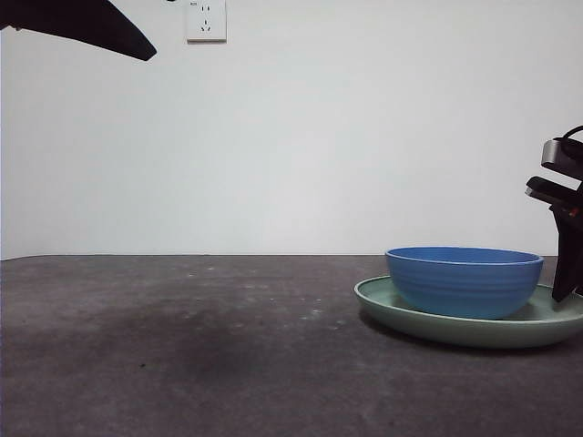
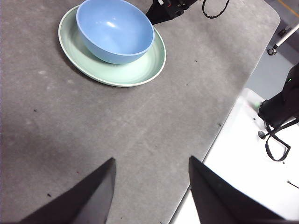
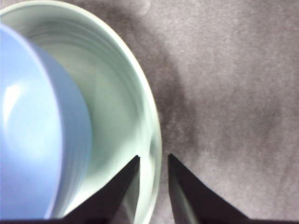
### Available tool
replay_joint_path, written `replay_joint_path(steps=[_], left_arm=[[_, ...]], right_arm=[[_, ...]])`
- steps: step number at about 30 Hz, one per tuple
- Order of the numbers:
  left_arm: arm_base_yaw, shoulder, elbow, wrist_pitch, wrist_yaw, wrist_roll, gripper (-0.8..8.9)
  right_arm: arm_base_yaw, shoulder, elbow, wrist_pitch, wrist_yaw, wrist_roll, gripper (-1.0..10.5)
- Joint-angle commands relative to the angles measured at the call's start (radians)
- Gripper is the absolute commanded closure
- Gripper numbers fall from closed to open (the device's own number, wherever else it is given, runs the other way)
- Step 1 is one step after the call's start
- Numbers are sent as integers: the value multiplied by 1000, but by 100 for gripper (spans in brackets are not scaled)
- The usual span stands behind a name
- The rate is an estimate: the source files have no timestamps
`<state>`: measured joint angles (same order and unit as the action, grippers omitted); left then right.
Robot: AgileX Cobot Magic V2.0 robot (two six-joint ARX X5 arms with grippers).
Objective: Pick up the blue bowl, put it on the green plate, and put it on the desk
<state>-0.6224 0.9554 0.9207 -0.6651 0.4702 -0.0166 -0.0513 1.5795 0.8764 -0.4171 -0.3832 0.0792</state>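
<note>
The blue bowl (image 1: 464, 281) sits upright inside the green plate (image 1: 397, 308), and the plate lies flat on the dark tabletop (image 1: 182, 346). Seen from the left wrist, the bowl (image 2: 115, 30) stands off-centre in the plate (image 2: 140, 70), leaving a broad bare crescent of plate on one side.

The right tool (image 3: 153, 161) is down at the plate's edge. Its two jaws straddle the plate rim (image 3: 150, 121), one jaw over the inside of the plate and the other over the tabletop (image 3: 233, 93) just outside it. The gap between the jaws is narrow, with the rim running into it; whether the jaws press on the rim cannot be told. The bowl (image 3: 32, 126) is just beside the inner jaw, apart from it. In the front view this tool (image 1: 565, 264) comes down at the plate's far right edge, close to the bowl's wall.

The left tool (image 2: 150, 161) hangs high above the tabletop (image 2: 117, 130), its jaws spread wide with nothing between them, well apart from the plate and bowl. In the front view its arm shows only as a black tip (image 1: 100, 27) at an upper corner. On the wall behind is a white socket (image 1: 206, 20).
</note>
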Motion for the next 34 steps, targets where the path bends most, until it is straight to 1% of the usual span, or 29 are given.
replay_joint_path(steps=[1, 3, 11, 13, 18, 21, 30, 34], left_arm=[[-6, 6, 9, 6, 2, 4, 565], [-6, 6, 9, 6, 2, 4, 565], [-6, 6, 9, 6, 2, 1, 564], [-6, 6, 9, 5, 2, 1, 565], [-6, 6, 9, -9, 2, 1, 564], [-6, 6, 9, -17, 2, 2, 564], [-6, 6, 9, -16, 2, 1, 564], [-6, 6, 9, -16, 2, 2, 564]], right_arm=[[2, 16, 18, 5, -3, -10, 904], [2, 16, 18, 5, -3, -10, 932], [0, 15, 18, 7, -6, -8, 932], [-3, 13, 18, 7, -21, -3, 932], [-6, -18, 19, 6, -88, 27, 932], [-6, -58, 19, 5, -105, 43, 932], [-3, -167, 20, 6, -193, 109, 932], [18, -189, 20, 11, -201, 140, 932]])
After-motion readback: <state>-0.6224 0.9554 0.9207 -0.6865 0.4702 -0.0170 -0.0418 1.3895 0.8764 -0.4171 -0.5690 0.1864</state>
